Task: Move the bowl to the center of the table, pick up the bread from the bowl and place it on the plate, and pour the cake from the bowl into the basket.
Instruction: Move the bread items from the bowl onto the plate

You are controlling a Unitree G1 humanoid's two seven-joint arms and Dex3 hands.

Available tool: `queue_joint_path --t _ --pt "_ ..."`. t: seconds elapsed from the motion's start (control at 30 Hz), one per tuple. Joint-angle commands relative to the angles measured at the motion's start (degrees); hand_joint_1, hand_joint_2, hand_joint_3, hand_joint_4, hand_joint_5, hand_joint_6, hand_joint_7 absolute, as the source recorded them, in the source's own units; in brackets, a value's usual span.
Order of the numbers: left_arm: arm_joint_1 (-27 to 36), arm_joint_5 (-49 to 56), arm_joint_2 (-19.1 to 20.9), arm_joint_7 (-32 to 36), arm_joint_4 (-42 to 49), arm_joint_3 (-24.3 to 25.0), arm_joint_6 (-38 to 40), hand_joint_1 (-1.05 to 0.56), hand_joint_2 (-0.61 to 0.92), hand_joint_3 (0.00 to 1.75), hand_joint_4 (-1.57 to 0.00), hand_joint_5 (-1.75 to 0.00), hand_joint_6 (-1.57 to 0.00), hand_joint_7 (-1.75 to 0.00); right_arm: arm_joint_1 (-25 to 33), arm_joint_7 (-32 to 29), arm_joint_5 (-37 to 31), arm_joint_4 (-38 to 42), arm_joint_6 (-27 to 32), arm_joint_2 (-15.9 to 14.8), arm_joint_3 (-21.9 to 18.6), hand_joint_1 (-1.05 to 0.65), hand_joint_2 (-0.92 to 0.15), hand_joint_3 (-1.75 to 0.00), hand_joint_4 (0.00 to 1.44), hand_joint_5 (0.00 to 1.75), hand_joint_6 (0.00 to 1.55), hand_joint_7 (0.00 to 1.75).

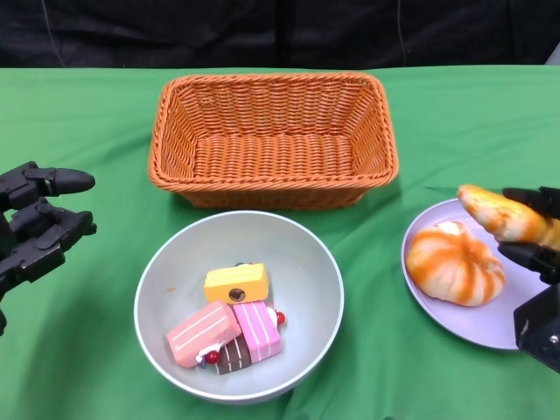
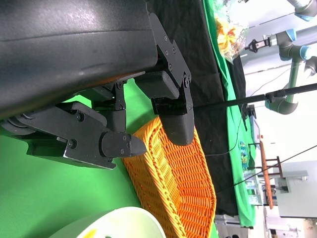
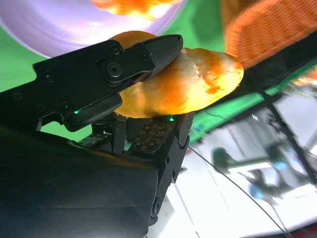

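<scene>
Right hand [image 1: 535, 229] grips a bread roll [image 1: 500, 213] over the purple plate [image 1: 472, 319], beside another loaf [image 1: 453, 263]. Left hand [image 1: 35, 229] hangs empty, fingers [image 2: 119, 145] apart. Cake pieces [image 1: 227, 324] sit in the grey bowl [image 1: 302, 262], near the basket [image 1: 273, 140].

A basket [image 1: 273, 140] sits at the back middle of the table [image 1: 79, 350], and a bowl [image 1: 238, 306] sits just in front of it, holding several cake pieces [image 1: 229, 328] clustered together. To the right of the bowl lies a plate [image 1: 472, 319] with a round bread [image 1: 455, 262] on it. The right hand [image 1: 538, 232] holds a second bread [image 1: 503, 216] above the plate's far right side, while the left hand [image 1: 35, 229] hovers at the table's left edge, apart from the bowl.
</scene>
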Motion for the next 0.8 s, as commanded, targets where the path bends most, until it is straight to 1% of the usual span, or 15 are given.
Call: queue_joint_path --t 0.03,0.23,0.33,0.47,0.53,0.63,0.7,0.73,0.8 --pt "-0.8 -0.3 1.2 -0.4 0.0 0.3 0.3 0.08 0.92 0.36 -0.54 -1.33 -0.71 -0.72 -1.6 -1.5 -0.7 3.0 0.5 -1.8 0.6 -0.12 -0.87 0.00 0.76 1.14 1.12 0.12" --pt "-0.8 0.1 1.2 0.1 -0.3 0.1 0.4 0.08 0.92 0.35 -0.55 -1.34 -0.72 -0.73 -3.9 -2.1 -0.2 8.8 0.3 -2.3 1.7 -0.13 -0.86 0.00 0.78 1.13 1.13 0.11" --pt "-0.8 0.0 1.1 0.1 -0.4 0.1 0.7 0.08 0.92 0.34 -0.56 -1.35 -0.72 -0.74 -4.8 -0.3 0.5 10.3 2.2 -2.3 2.4 -0.14 -0.88 -0.01 0.75 1.10 1.11 0.09" --pt "-0.7 0.2 1.3 0.1 -0.5 0.0 0.8 0.06 0.92 0.32 -0.57 -1.36 -0.72 -0.75 -5.7 0.1 -0.7 11.7 3.9 -2.9 4.0 -0.15 -0.88 -0.01 0.75 1.08 1.10 0.07" --pt "-0.5 0.4 1.4 0.1 -0.7 -0.1 0.8 0.05 0.92 0.31 -0.58 -1.36 -0.72 -0.75 -6.3 0.4 -0.7 12.8 4.2 -3.2 4.8 -0.14 -0.88 0.00 0.79 1.00 1.11 0.05" --pt "-0.3 0.7 1.4 0.5 -1.2 -0.2 0.9 0.05 0.92 0.30 -0.58 -1.36 -0.73 -0.75 -6.7 3.0 -0.1 12.6 6.7 -3.2 5.5 -0.16 -0.88 -0.01 0.78 0.95 1.10 0.04" --pt "-0.2 0.9 1.4 0.6 -1.5 -0.2 0.9 0.06 0.92 0.30 -0.58 -1.36 -0.72 -0.75 -6.5 5.5 0.1 11.3 9.2 -3.3 5.9 -0.17 -0.88 0.00 0.80 0.85 1.06 0.01" --pt "-0.2 0.9 1.4 0.6 -1.5 -0.2 0.9 0.06 0.92 0.30 -0.58 -1.36 -0.72 -0.75 -6.3 6.6 0.2 10.5 10.2 -3.3 6.1 -0.18 -0.89 0.00 0.80 0.76 1.00 0.01" --pt "-0.2 0.5 1.4 0.1 -1.6 0.1 1.1 0.06 0.92 0.31 -0.58 -1.36 -0.72 -0.76 -5.3 10.6 -0.2 7.2 13.8 -4.1 6.8 -0.21 -0.89 0.00 0.77 0.54 0.84 0.00"
